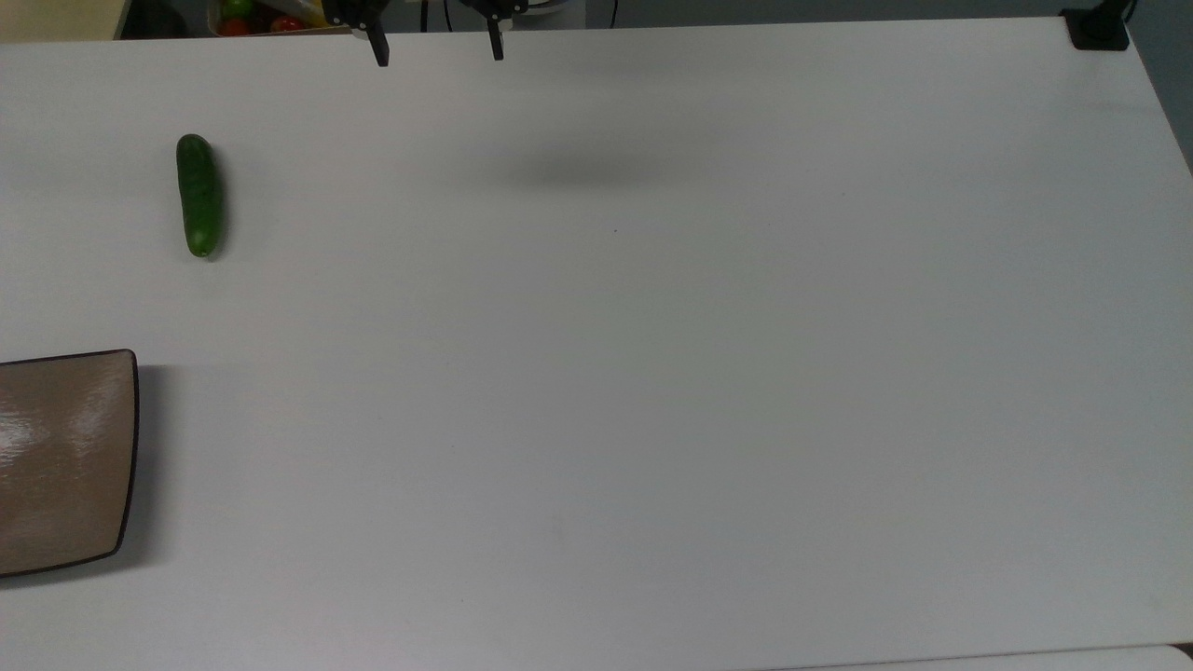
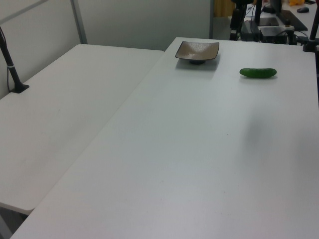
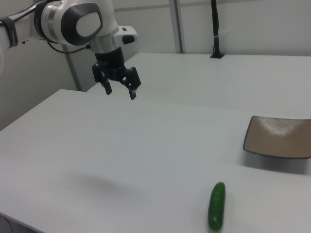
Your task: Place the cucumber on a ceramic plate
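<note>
Tool (image 3: 120,91) spread, cucumber (image 3: 216,206) off plate (image 3: 279,138)

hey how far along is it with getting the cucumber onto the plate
Nothing looks done yet. The cucumber lies on the white table, apart from the ceramic plate, which has nothing on it. The gripper hangs open above the table, away from both and holding nothing. Left to do: reach the cucumber, grasp it, carry it over and set it on the plate.

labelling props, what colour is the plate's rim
Dark, nearly black, around the brown ceramic plate; clearest in the top view.
</note>
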Controlling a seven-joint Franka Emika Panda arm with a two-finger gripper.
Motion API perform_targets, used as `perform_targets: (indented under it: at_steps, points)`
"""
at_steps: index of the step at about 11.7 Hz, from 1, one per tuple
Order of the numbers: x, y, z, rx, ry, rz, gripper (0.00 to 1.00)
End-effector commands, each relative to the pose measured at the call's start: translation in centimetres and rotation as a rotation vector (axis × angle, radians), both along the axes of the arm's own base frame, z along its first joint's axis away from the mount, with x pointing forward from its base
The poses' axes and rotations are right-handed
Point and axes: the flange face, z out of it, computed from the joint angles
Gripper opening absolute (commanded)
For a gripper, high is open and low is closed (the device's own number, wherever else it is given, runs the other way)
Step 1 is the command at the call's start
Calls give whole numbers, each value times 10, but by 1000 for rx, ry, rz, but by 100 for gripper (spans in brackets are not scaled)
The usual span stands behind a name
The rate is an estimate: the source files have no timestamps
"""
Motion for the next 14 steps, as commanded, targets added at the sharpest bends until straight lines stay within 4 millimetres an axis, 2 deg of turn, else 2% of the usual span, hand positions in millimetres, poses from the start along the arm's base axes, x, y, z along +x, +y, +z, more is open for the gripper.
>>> perform_targets:
  at_steps: [1,10,12,14]
  points:
    - [-9,3,3,-9,10,-6,100]
    - [-14,-2,3,-1,35,1,100]
    - [-18,-5,1,-5,61,61,100]
    - [-21,-16,-2,-9,79,154,100]
